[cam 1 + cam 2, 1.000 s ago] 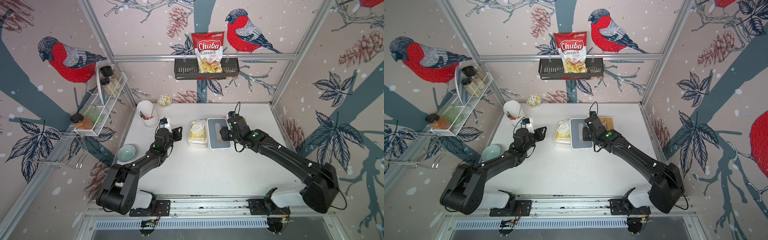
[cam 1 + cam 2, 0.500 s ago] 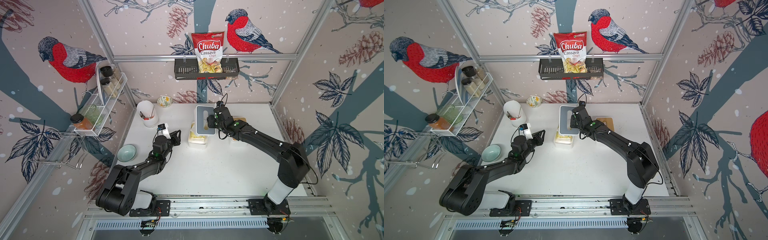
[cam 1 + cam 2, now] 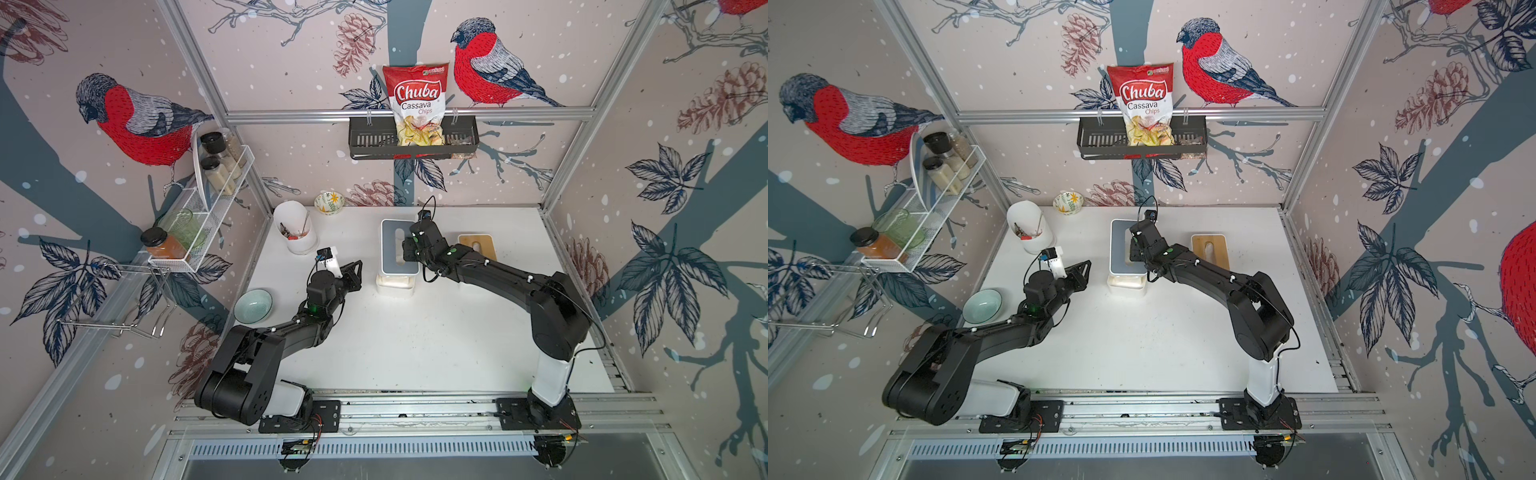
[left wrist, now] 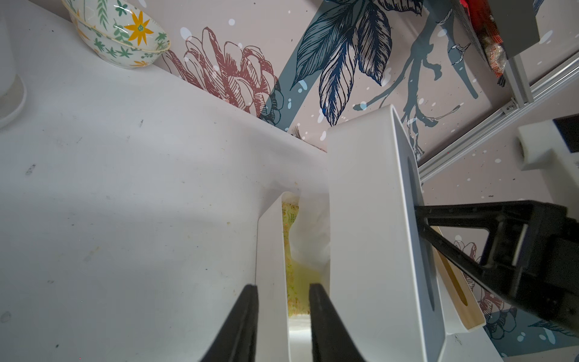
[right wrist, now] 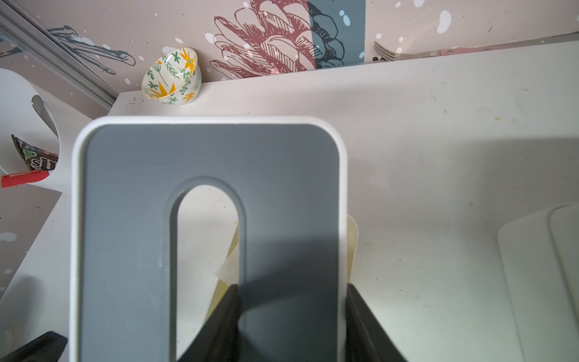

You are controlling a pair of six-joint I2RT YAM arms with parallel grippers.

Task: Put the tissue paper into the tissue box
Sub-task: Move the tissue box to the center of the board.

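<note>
The right gripper [image 3: 409, 251] is clamped on the white rectangular tissue-box cover with a grey top and an oval slot [image 3: 389, 258]. One finger passes through the slot and the other presses the cover's outer long edge. The cover hangs above the shallow white plastic base tray [image 3: 395, 286] and hides most of it in both top views, with only the tray's near end showing.

In the left wrist view the cover's lower rim sits clear of the tray's rim. The pale crumpled tissue paper [image 4: 310, 238] lies inside the tray and rises into that gap. Whether it touches the cover I cannot tell.

The left gripper [image 3: 358, 273] hovers just beside the tray, pointing at it — its jaws a narrow gap apart, with nothing between them. A second white box with a slotted bamboo lid stands on the table, on the side of the tray away from the left gripper.
</note>
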